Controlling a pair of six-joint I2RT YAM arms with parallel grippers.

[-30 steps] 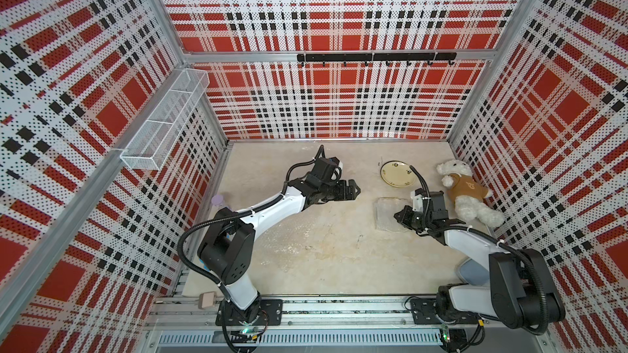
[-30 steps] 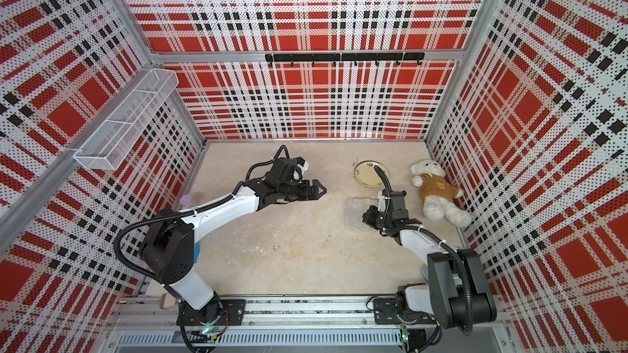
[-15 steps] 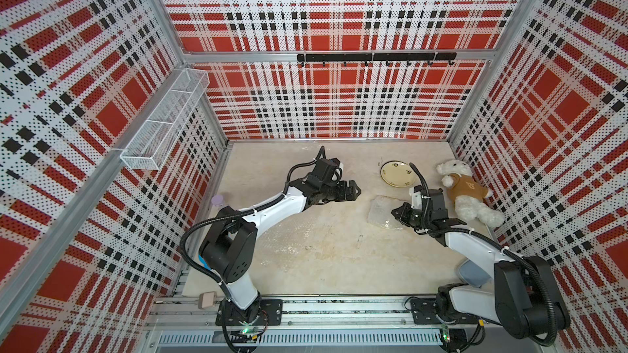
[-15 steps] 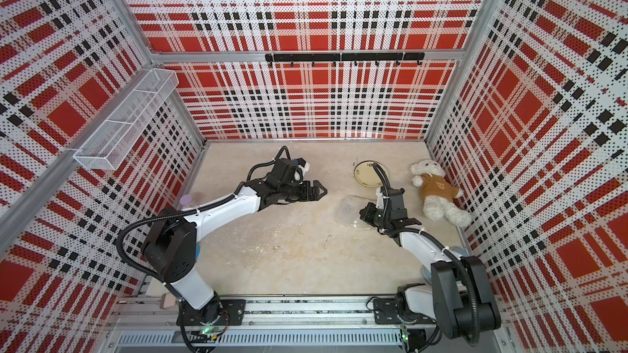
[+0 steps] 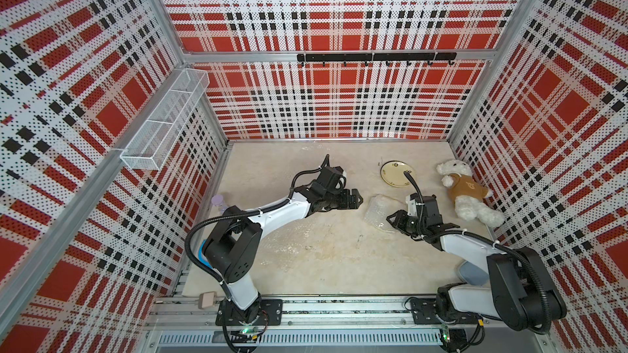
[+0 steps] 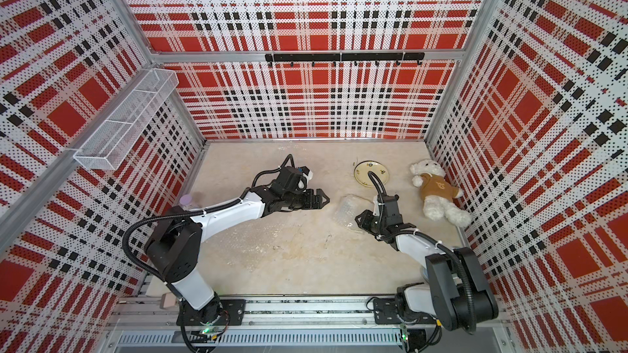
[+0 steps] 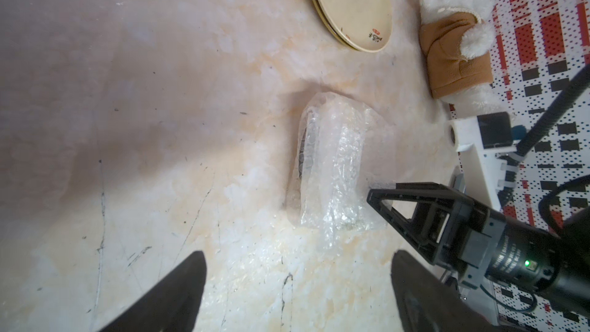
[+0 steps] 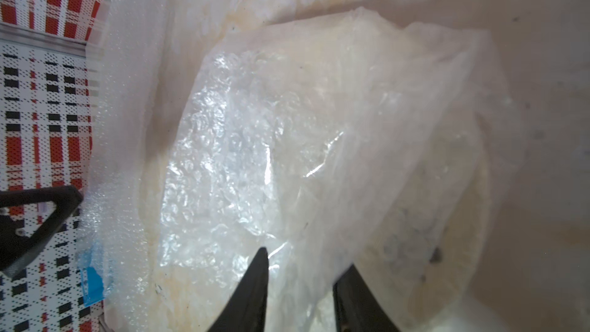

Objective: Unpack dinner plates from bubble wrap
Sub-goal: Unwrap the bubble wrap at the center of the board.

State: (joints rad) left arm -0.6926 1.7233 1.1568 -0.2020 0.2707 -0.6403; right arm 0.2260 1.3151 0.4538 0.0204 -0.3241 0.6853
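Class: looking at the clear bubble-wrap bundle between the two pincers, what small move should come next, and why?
Probably close the right pincer on the edge of the clear crinkly bubble-wrap bundle: its jaws stand apart there, a cream round plate shows inside, and the open left pincer hovers nearby.

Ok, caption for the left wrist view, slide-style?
Open left gripper faces a bubble-wrapped plate; right gripper beside it, bare plate and teddy bear beyond.

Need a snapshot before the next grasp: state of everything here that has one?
bubble wrap bundle: closed around a second plate, lying on the table.
bare plate: unwrapped, flat on the table.
loose bubble wrap sheet: spread flat, empty.
left gripper: open, empty.
right gripper: jaws parted over the bundle's edge, gripping nothing.
teddy bear: lying down.
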